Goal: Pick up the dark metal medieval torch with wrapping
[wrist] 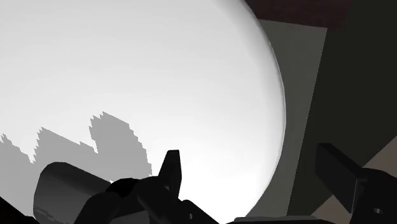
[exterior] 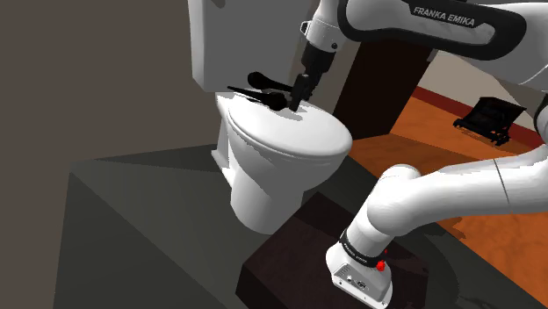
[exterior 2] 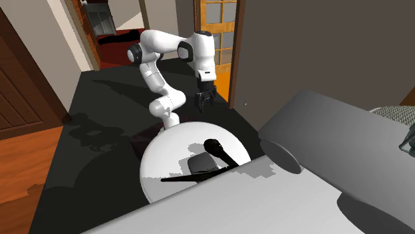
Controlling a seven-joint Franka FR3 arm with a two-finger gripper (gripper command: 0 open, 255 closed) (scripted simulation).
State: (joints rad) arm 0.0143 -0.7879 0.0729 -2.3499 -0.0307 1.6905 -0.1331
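In the shoulder view, a white toilet (exterior: 263,189) was shown at the centre, with its lid (exterior: 294,132) closed and its tank (exterior: 237,44) at the upper centre. The torch (exterior: 268,95), drawn black, was laid across the back of the lid, just below the tank. Just right of it the gripper (exterior: 299,97) was pointed down beside the torch's rounded end; whether the two touched could not be told. The arm (exterior: 439,26) was stretched in from the upper right. The stand (exterior: 299,255) was set at the lower right, with an orange floor (exterior: 421,123) at the right edge.

In the second exterior view, a brown door (exterior 2: 20,86) was seen at the left. The arm (exterior 2: 166,53) and the gripper (exterior 2: 205,101) were shown at the upper centre, above the far rim of the lid (exterior 2: 166,166). The torch (exterior 2: 223,154) was laid on the near part of the lid at the lower centre, and the tank (exterior 2: 319,186) was seen at the lower right.

In the wrist view, the two fingers (wrist: 172,167) were held apart, so the gripper (wrist: 254,170) was spread wide with nothing clasped. The torch (wrist: 63,188) was seen outside one finger, close beside it, not between the two, on the lid (wrist: 159,76).
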